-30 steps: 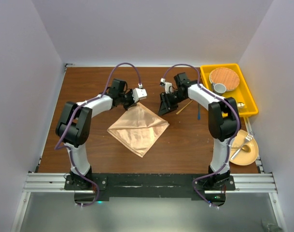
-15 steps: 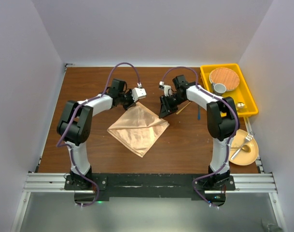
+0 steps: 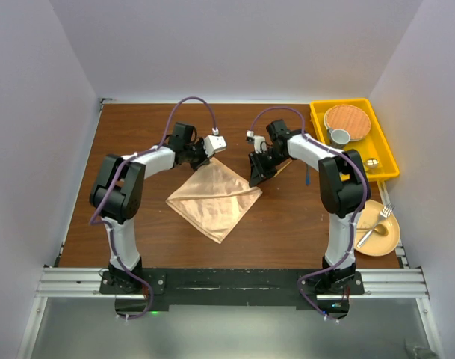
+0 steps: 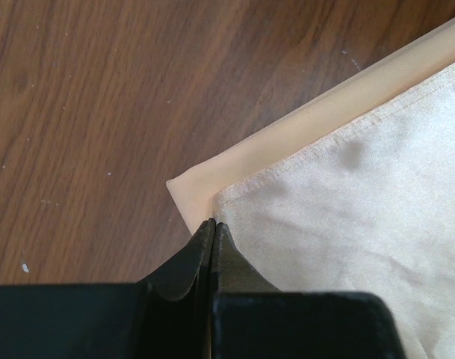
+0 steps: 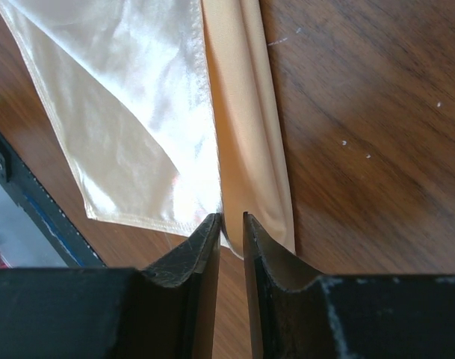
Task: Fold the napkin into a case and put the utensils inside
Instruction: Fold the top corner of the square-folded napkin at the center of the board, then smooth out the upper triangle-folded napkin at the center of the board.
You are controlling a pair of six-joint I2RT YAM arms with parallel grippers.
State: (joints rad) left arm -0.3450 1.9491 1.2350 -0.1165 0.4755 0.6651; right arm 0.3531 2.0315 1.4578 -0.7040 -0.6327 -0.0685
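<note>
While the napkin [image 3: 216, 196] lies folded in a diamond shape on the middle of the bench [image 3: 137, 127], my left hand [image 3: 208, 158] is clenched on its far corner. From the left wrist I see my fingertips pressed together right at the hemmed tip of the shiny upper layer, with a darker layer showing past it on the wood. My right hand [image 3: 255, 176] stands at the napkin's right corner, its fingers a narrow slit apart (not yet closed on anything). From the right wrist the cloth's edge lies just at that slit, and the folded under layer runs away along the bench.

A slim gold utensil [image 3: 285, 165] lies just beside my right hand, and a blue-handled utensil [image 3: 308, 176] lies a little further right, both on bare wood and apart from the napkin. A fork [image 3: 383, 213] and a spoon [image 3: 367, 235] rest on a tan plate [image 3: 388, 241] at the near right edge. A yellow tray [image 3: 382, 146] in the far right corner holds a round wooden plate [image 3: 347, 118] and a small cup [image 3: 339, 136]
</note>
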